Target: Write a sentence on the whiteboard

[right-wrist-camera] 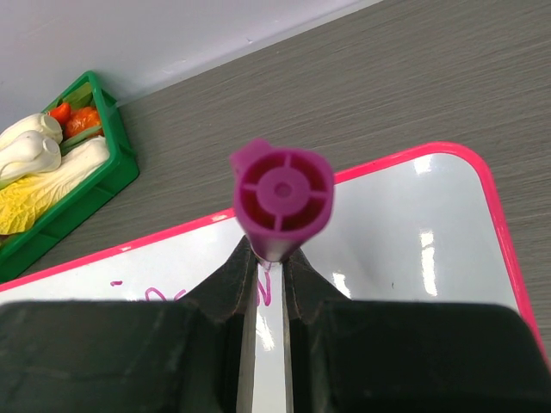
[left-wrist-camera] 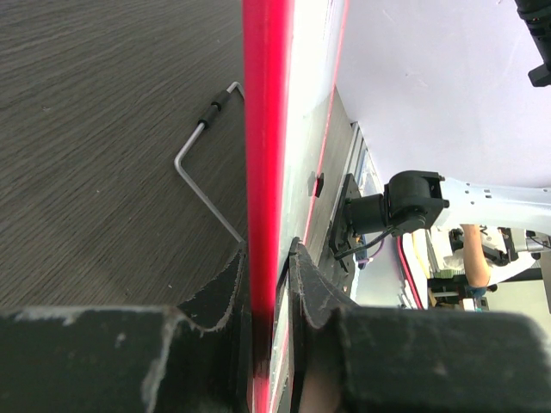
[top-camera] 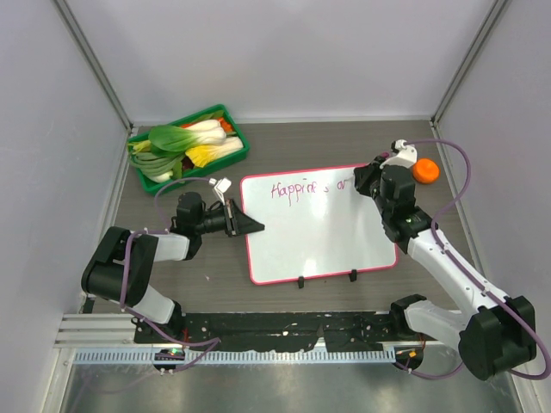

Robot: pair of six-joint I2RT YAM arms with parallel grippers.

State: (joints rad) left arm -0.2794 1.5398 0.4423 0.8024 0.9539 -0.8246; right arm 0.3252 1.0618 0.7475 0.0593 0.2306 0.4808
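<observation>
Centre of the top view: large glossy white whiteboard with a thin pink-red frame [top-camera: 318, 245] is held tilted up from the grey wood-grain tabletop [top-camera: 344, 142]. Thin purple handwritten sentence [top-camera: 297, 189] runs along the board's upper edge, roughly "Happin… ar". Looks unfinished to me.

Board handling, my read: light, thin and stiff, with a slick face. It will likely skate under pen pressure unless pinned. Take it by the frame, away from the writing.

Left gripper [left-wrist-camera: 269, 258] does exactly that. Its jaws are barely apart, clamped across the frame at the middle of the board's left edge. Left arm sits low and folded at lower left, forearm running flat toward the board.

Purple plastic marker [right-wrist-camera: 281, 194]: light, rigid, smooth barrel, so it could twist in the grip. It wants a firm hold and light contact.

Right gripper [right-wrist-camera: 269, 262] has its jaws pinched tight on the barrel, butt end facing the wrist camera. Right arm stretches from lower right to the board's upper right corner, wrist pitched down over the end of the writing. Tip is hidden, so I can't tell if it touches.

Green plastic vegetable tray [top-camera: 189, 146] sits upper left, apart from the board.
</observation>
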